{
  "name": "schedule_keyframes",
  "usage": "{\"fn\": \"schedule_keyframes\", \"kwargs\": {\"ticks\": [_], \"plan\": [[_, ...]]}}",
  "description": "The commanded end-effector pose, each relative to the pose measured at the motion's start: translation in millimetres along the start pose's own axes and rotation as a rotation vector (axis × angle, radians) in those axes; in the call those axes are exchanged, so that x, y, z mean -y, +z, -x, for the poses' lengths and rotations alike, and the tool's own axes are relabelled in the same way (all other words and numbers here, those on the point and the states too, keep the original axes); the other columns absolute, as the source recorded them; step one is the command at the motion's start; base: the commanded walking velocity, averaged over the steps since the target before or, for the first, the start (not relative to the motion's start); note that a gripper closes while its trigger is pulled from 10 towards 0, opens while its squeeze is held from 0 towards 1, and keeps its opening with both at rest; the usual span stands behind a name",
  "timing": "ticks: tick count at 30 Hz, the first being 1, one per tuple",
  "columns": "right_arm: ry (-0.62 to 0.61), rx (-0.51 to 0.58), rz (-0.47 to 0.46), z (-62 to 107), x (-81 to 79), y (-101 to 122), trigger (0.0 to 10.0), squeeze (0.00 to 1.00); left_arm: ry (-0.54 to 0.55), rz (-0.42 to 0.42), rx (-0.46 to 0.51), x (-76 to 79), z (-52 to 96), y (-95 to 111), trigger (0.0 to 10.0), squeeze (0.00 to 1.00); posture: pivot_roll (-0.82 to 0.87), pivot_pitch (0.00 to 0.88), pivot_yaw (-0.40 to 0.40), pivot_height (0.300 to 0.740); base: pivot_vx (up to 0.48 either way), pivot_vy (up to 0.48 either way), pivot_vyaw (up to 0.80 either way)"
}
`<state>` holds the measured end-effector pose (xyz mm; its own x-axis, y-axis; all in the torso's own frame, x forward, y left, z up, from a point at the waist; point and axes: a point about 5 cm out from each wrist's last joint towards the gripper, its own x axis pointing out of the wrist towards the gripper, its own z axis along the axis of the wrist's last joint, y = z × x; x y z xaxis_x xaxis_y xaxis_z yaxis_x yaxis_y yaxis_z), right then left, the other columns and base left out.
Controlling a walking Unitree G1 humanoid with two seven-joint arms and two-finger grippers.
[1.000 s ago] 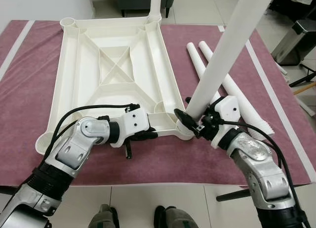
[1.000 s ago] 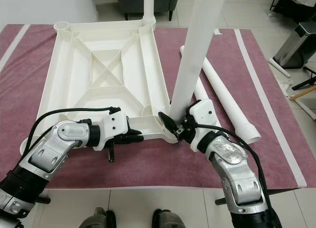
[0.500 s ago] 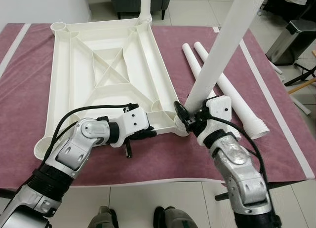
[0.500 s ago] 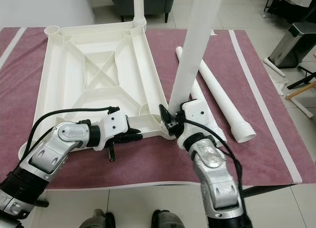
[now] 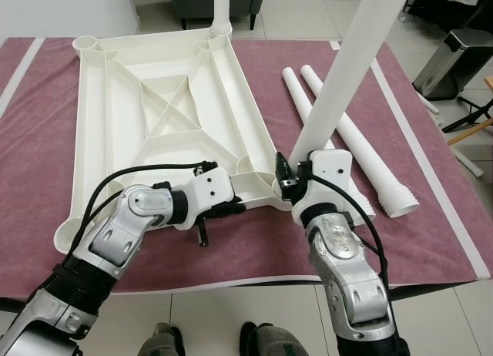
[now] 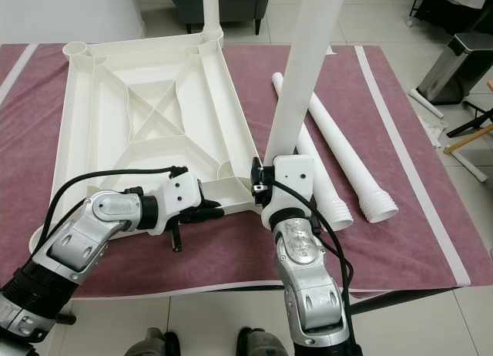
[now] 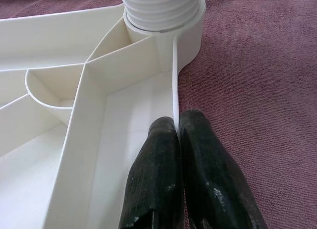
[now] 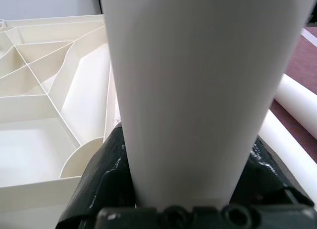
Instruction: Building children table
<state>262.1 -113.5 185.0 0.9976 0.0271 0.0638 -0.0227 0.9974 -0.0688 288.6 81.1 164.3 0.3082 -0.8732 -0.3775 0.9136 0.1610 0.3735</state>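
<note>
You are looking down on the white plastic tabletop (image 5: pixel 166 109), lying upside down with its ribbed underside up on a maroon cloth (image 5: pixel 431 217) that covers the bench. Your left hand (image 7: pixel 178 140) sits at the near edge of the tabletop, its two black fingers (image 7: pixel 153 179) pressed together with the thin outer wall of the tabletop pinched between them. Just beyond those fingertips is the near right corner socket (image 7: pixel 190 35), and the ribbed, threaded end of a leg sits in it.

Your right hand (image 5: pixel 296 183) is at that same corner, closed around the base of the white table leg (image 5: pixel 347 71); the leg rises from the socket tilted up and away to the right, not upright. In the right wrist view the leg (image 8: pixel 198 90) passes between the black fingers (image 8: pixel 106 179), which bear on both its sides.

Another leg (image 5: pixel 222 9) already stands in the far right corner of the tabletop. The far left socket (image 5: pixel 85 43) and the near left socket (image 5: pixel 65 234) are open. Two loose legs (image 5: pixel 362 152) lie side by side on the cloth, right of the tabletop, just behind your right hand, their flared threaded ends pointing toward you. A metal bin (image 5: pixel 454 63) stands on the tiled floor at the far right
</note>
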Motion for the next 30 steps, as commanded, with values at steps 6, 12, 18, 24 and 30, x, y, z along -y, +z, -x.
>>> {"fn": "schedule_keyframes", "kwargs": {"ticks": [6,12,18,24,30], "plan": [[-0.156,-0.311,0.109,5.2,26.7,-58,10.0,1.00,-0.031,0.000,0.012,4.6,4.5,-1,10.0,0.00,0.04,0.190,0.031,0.740,0.000,0.000,0.00],[-0.096,-0.245,0.066,0.9,21.0,-48,10.0,0.00,-0.030,-0.002,0.012,4.6,4.6,-1,10.0,0.00,0.04,0.188,0.032,0.740,0.000,0.000,0.00],[0.044,-0.107,-0.008,-1.1,11.7,-26,10.0,0.00,-0.030,-0.002,0.011,4.6,4.5,-1,10.0,0.00,0.04,0.186,0.031,0.740,0.000,0.000,0.00],[0.126,-0.026,-0.030,-0.8,10.9,-15,10.0,0.00,-0.028,-0.002,0.012,4.0,4.8,0,10.0,0.00,0.04,0.187,0.031,0.740,0.000,0.000,0.00],[0.231,0.106,0.031,0.4,20.4,6,10.0,0.00,-0.029,-0.001,0.012,3.7,5.5,0,10.0,0.00,0.04,0.190,0.034,0.740,0.000,0.000,0.00]]}}
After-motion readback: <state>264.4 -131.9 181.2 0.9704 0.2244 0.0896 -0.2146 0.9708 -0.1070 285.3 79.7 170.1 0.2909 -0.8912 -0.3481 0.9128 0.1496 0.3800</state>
